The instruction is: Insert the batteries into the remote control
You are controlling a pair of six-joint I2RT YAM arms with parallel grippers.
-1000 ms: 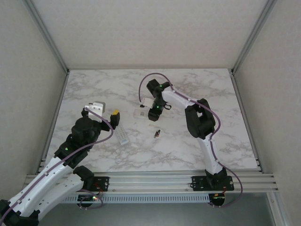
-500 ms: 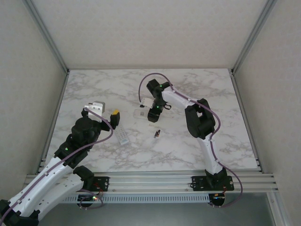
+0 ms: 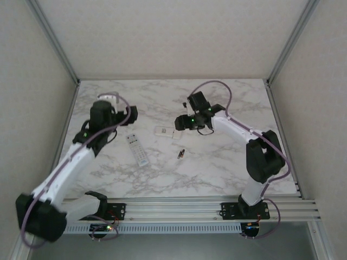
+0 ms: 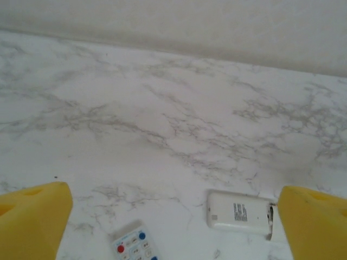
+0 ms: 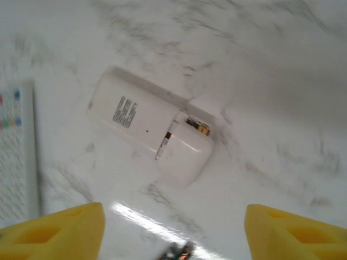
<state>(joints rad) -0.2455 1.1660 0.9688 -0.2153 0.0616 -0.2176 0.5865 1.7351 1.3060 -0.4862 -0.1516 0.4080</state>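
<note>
Peeking out of the white remote (image 5: 142, 120), just ahead of the right gripper's (image 5: 173, 227) open, empty jaws, is what looks like one battery (image 5: 198, 128); the cover (image 5: 184, 154) sits half off. Two loose batteries lie on the counter (image 5: 271, 81) between those jaws. The left gripper's (image 4: 171, 216) jaws are wide open, empty. I think more loading is left.

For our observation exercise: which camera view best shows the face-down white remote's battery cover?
The right wrist view: the face-down remote lies large, its cover askew, metal glinting in the gap. The left wrist view shows it smaller, near a yellow finger; the top view, a small white bar.
</note>
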